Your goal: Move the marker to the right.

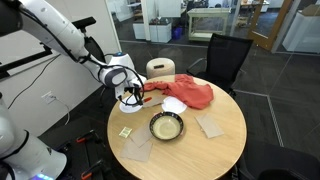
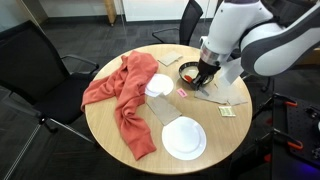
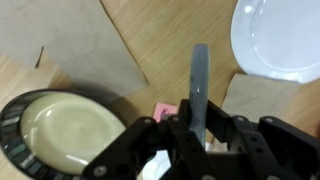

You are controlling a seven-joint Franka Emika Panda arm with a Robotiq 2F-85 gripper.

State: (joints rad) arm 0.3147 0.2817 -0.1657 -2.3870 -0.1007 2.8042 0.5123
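Beside the hand [image 2: 205, 80], closed on a thin grey object, a dark-rimmed bowl [image 3: 50, 125], pale inside.

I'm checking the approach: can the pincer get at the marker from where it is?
Yes: the pincer is already closed on the marker, nothing lies over it, and the bowl sits apart.

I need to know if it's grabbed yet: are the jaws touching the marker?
Yes. In the wrist view the marker shows held between the gripper's closed jaws.
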